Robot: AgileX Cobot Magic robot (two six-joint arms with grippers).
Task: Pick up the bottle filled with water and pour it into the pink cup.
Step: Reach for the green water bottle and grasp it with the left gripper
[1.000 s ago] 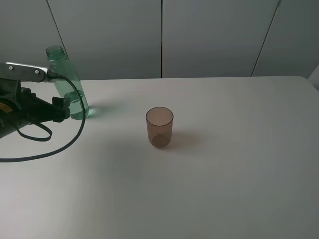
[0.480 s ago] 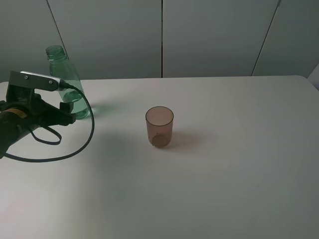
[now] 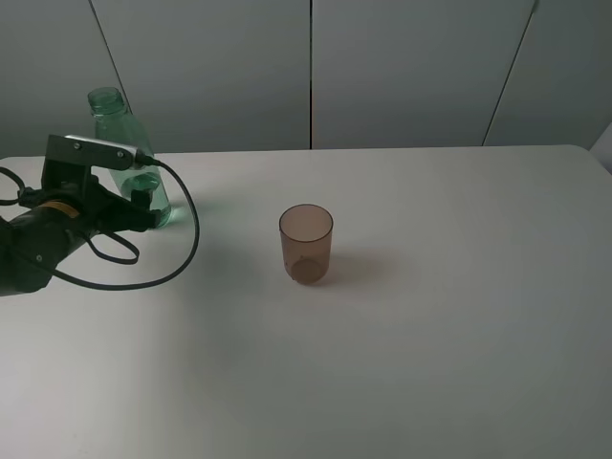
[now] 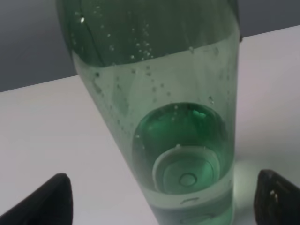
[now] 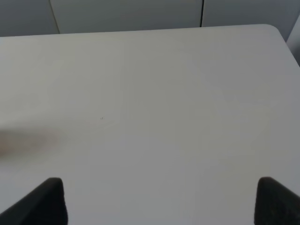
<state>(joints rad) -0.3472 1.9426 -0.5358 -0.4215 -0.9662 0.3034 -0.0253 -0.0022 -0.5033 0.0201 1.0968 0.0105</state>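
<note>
The green translucent bottle (image 3: 116, 122) stands upright at the table's far left, uncapped, with water in its lower part. My left gripper (image 3: 143, 204) is open at its base. In the left wrist view the bottle (image 4: 164, 108) fills the frame, and the gripper (image 4: 164, 206) has one dark fingertip (image 4: 51, 201) on each side, both apart from the plastic. The pink cup (image 3: 306, 243) stands upright near the table's middle, well right of the bottle. My right gripper (image 5: 164, 201) is open over bare table and does not appear in the exterior view.
A black cable (image 3: 182, 253) loops from the left arm over the white table (image 3: 430, 335) toward the cup. Grey wall panels (image 3: 402, 67) rise behind the far edge.
The left arm has moved right and toward the bottle, bringing its open fingers around the bottle's base. Bottle and cup have stayed put.
</note>
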